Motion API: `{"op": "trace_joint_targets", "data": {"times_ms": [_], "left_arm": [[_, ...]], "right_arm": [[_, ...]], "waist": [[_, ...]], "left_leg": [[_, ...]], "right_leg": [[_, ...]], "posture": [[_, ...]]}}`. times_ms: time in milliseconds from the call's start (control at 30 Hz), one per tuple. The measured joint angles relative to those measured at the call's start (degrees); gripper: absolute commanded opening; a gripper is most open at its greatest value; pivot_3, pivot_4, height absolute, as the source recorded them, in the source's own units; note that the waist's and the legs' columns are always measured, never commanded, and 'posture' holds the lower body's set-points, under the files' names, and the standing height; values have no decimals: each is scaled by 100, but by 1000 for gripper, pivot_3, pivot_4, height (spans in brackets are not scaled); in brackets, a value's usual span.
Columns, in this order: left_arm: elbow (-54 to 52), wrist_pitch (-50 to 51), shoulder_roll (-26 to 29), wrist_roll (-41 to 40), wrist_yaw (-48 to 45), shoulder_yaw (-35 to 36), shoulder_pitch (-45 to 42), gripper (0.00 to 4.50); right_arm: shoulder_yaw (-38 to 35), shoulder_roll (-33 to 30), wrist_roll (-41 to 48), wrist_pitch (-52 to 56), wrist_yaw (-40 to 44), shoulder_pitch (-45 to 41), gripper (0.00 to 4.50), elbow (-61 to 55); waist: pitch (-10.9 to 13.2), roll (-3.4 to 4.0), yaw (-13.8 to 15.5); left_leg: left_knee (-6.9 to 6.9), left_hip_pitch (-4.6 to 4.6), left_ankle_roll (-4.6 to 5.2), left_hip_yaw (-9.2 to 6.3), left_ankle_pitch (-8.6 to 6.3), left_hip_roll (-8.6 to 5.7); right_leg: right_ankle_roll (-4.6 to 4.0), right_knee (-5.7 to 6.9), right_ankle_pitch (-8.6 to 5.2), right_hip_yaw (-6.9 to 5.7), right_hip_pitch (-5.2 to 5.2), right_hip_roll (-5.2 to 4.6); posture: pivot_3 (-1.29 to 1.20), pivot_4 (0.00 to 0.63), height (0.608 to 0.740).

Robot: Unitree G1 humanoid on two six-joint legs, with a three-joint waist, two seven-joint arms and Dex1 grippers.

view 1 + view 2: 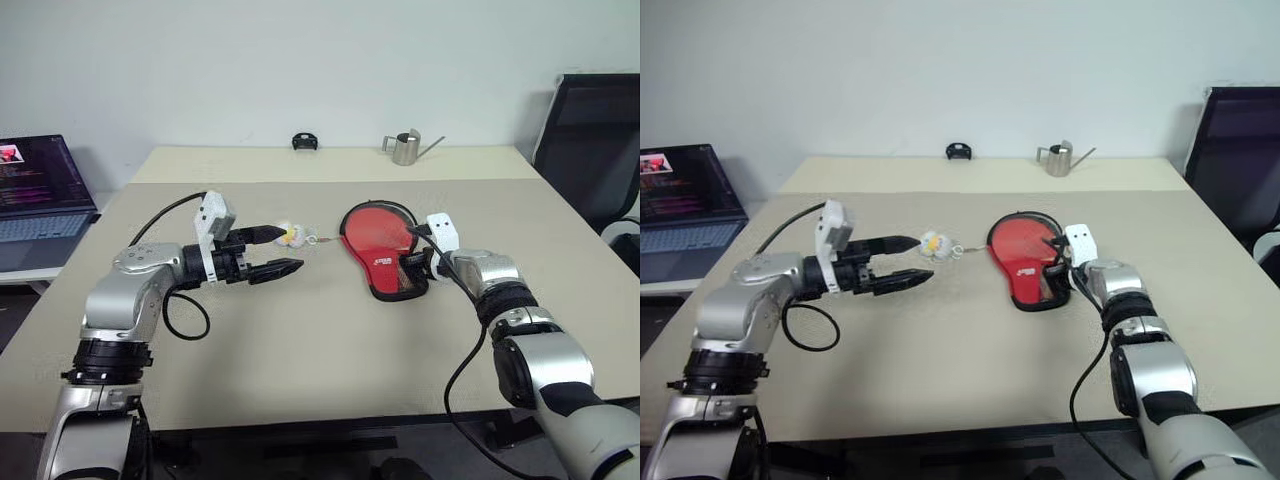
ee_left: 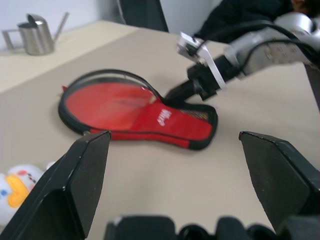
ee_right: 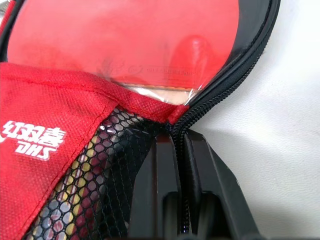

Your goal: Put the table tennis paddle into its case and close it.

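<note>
Paddle (image 3: 125, 40) is seated inside the case (image 1: 385, 262), centre-right on the worktop (image 1: 330, 350). Right gripper (image 3: 179, 150) fingers are pinched on the zip edge. Left gripper (image 1: 283, 252) fingers are spread, empty. Soft fabric is judged floppy; hold at the zip line is advised.

The beige table (image 1: 300, 330) carries the case (image 1: 385, 262) at its centre, a little toward three o'clock, lying flat with the table tennis paddle (image 1: 375, 224) inside. A small white toy (image 1: 293, 236) lies near, at nine o'clock from the case. At twelve o'clock, by the far edge, stand a metal watering can (image 1: 406, 148) and a small black object (image 1: 305, 141).
</note>
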Motion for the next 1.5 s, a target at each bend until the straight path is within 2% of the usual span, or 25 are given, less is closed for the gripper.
{"op": "trace_joint_targets", "data": {"times_ms": [300,467,633,933,1033,1200,1500], "left_arm": [[-366,275,199,-174,-312,-23,282,4500],[-604,373,207,-202,-399,-45,373,4500],[-749,410,250,-279,-572,-170,426,4500],[-1113,432,780,-381,-1220,-304,871,4500],[-1193,390,1010,-382,-1424,-318,1004,4500],[-1328,378,1041,-414,-1531,-409,1073,4500],[-1570,357,1110,-523,-1767,-721,1142,4500]], "right_arm": [[14,-19,412,2069,63,1068,38,-3005],[16,68,624,2933,-38,1596,38,-4237],[20,75,838,3606,-103,1893,38,-4978],[30,-44,1362,4768,-117,2663,38,-6587],[26,-125,1529,5042,-133,2910,38,-7029],[7,-189,1722,5462,-183,3227,38,-7643],[-9,-640,2231,5524,-202,3755,38,-8248]], "waist": [[2,5,14],[2,5,15],[4,6,25],[6,10,40],[6,11,61],[6,11,111],[6,10,170]], "left_leg": [[4,-186,-13,-4,-4,6],[3,-188,-17,0,-11,6],[8,-184,-16,0,-11,5],[9,-184,-15,0,-11,5],[9,-183,-15,-1,-11,5],[15,-182,-14,-2,-12,3],[18,-178,-14,-7,-12,0]], "right_leg": [[-6,8,-13,-14,-177,2],[-3,-2,-15,-11,-177,2],[-4,7,-16,-11,-177,3],[-3,6,-18,-8,-176,5],[-4,6,-20,-10,-175,6],[-2,6,-20,-10,-171,6],[2,5,-23,-13,-161,7]], "posture": [[0,150,740],[0,150,740],[0,150,740],[0,150,740],[0,150,740],[0,150,740],[0,150,740]]}}
